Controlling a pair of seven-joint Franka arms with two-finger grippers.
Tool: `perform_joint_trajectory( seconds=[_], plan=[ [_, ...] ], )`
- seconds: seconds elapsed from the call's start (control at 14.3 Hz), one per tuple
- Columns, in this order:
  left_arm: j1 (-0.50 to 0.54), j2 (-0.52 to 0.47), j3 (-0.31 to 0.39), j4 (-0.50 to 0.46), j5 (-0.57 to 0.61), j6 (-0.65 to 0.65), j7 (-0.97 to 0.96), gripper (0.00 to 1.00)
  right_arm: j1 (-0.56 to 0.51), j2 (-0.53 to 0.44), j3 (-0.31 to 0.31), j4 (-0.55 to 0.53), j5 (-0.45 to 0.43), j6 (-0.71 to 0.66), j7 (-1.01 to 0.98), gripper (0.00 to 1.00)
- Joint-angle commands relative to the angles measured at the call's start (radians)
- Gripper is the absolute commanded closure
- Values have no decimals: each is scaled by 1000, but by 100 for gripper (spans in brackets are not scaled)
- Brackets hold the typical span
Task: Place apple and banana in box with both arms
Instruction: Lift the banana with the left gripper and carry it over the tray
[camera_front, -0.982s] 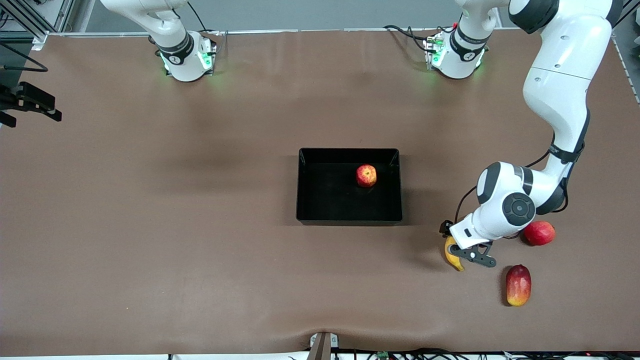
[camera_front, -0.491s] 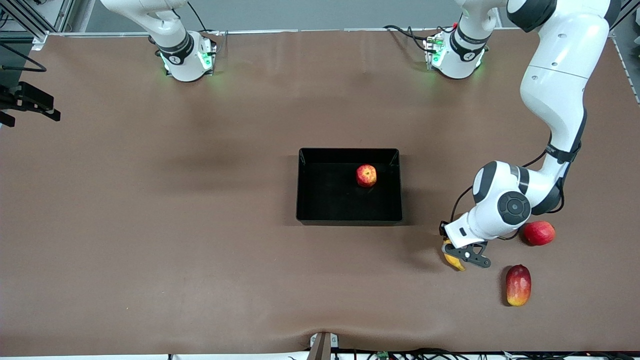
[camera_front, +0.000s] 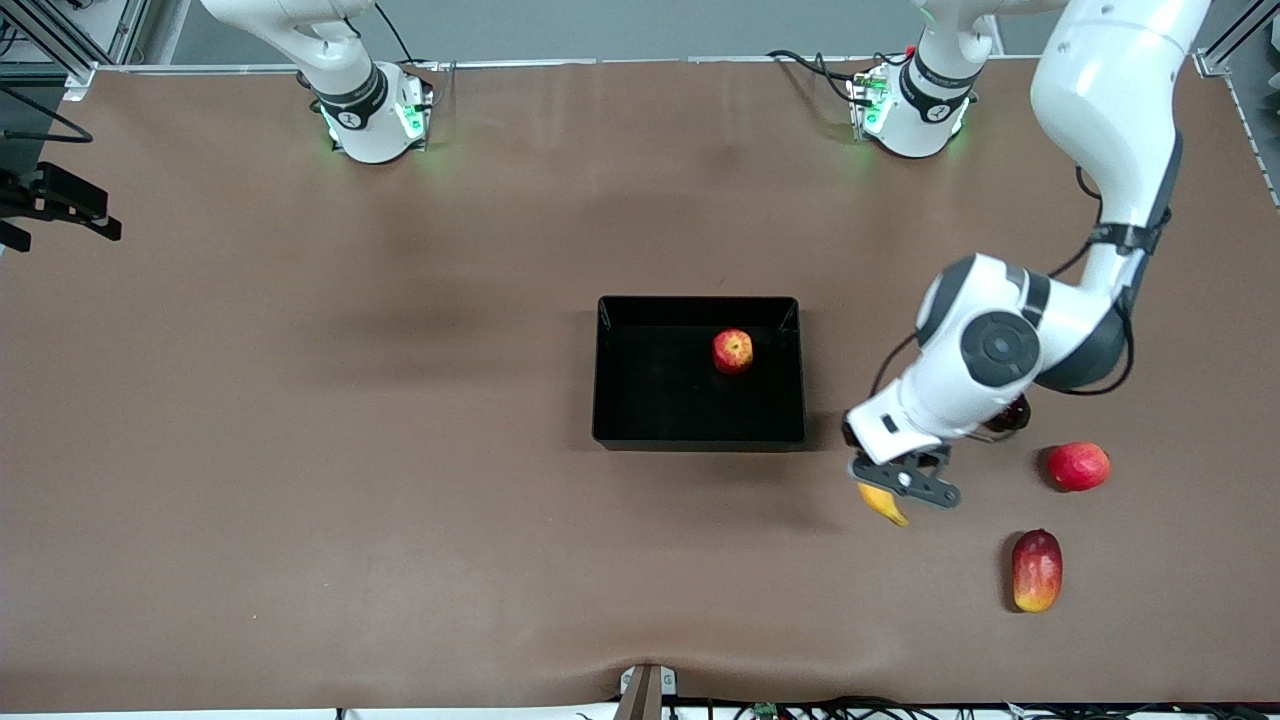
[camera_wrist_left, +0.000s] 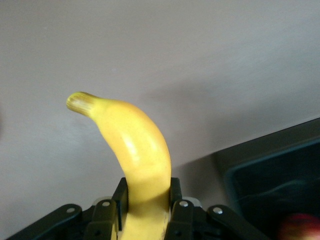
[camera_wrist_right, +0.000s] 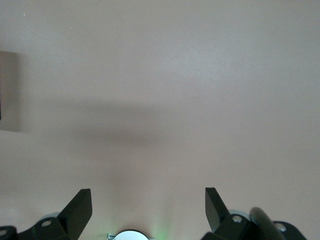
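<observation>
The apple (camera_front: 733, 351) lies inside the black box (camera_front: 620, 425) at the table's middle. My left gripper (camera_front: 893, 487) is shut on the yellow banana (camera_front: 884, 503) and holds it in the air over the bare table beside the box, toward the left arm's end. In the left wrist view the banana (camera_wrist_left: 132, 145) sticks out from between the two fingers (camera_wrist_left: 176, 197), and a corner of the box (camera_wrist_left: 260, 170) with the apple (camera_wrist_left: 300, 227) shows. My right gripper (camera_wrist_right: 148, 206) is open and empty, up near its base, at the left edge of the front view.
A larger plain red round fruit (camera_front: 1078, 466) and an oblong red-and-yellow fruit (camera_front: 1036, 570) lie on the table toward the left arm's end, nearer the front camera than the box. The left arm's elbow hangs well behind them in the front view.
My left gripper has lifted the banana off the table and carried it toward the box. The left arm's elbow has risen. The right arm has not moved.
</observation>
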Motion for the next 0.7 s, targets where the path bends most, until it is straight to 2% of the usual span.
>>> perform_joint_trajectory(
  seconds=[0.0, 0.14, 0.42, 0.63],
  plan=[
    [-1, -17, -83, 5, 10, -8, -214, 100, -19, -23, 15, -18, -7, -3, 4, 0],
    [-20, -17, -117, 33, 12, -8, -334, 100, -20, -23, 13, -18, -7, -5, 4, 0],
    [-131, -3, -117, 62, 18, -8, -529, 100, -20, -23, 13, -19, -7, -6, 4, 0],
    [-217, 52, -108, 91, 23, -8, -653, 100, -31, -23, 15, -19, -5, -6, 4, 0]
  ],
)
